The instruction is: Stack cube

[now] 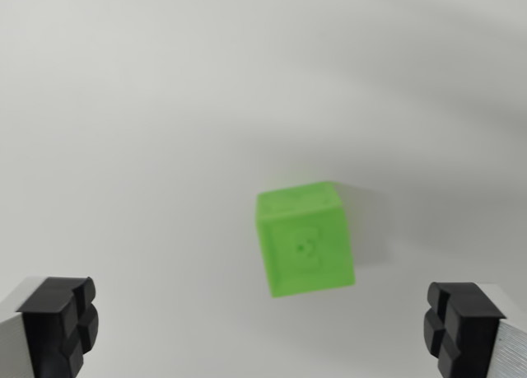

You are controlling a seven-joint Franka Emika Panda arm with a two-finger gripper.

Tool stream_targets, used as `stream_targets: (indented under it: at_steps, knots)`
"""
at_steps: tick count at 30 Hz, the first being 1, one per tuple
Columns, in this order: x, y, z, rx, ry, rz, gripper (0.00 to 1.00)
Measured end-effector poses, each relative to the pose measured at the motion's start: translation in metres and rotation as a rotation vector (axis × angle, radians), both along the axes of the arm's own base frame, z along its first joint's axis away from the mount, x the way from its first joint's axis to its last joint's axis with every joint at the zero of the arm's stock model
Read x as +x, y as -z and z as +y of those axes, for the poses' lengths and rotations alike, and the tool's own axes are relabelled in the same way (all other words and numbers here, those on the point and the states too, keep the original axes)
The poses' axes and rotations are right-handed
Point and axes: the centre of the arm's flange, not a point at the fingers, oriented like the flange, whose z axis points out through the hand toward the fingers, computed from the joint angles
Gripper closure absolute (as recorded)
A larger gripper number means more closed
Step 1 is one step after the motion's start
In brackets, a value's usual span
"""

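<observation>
A bright green cube (pixel 305 238) rests on a plain white surface, a little right of the middle of the wrist view, slightly blurred. My gripper (pixel 259 329) is open, its two black fingertips standing far apart at the bottom corners: one pad (pixel 62 320) at the wrist view's left, the other pad (pixel 457 324) at the wrist view's right. The cube lies ahead of the fingertips, between their lines, and touches neither. Nothing is held.
The white surface (pixel 165 106) fills the whole view. Soft grey shadows cross it at the upper right (pixel 428 106).
</observation>
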Motion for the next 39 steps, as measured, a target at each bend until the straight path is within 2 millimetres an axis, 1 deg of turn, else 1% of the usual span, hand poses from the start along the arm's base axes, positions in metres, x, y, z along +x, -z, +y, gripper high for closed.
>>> stream_targets:
  at_steps: [23,25,30,39]
  knots:
    - [-0.038,0.079,-0.040,-0.011,-0.158,0.027,0.00]
    - [-0.038,0.085,-0.040,-0.011,-0.159,0.026,0.00]
    - [-0.038,0.112,-0.038,-0.009,-0.163,0.030,0.00]
    - [-0.038,0.143,-0.038,-0.010,-0.164,0.028,0.00]
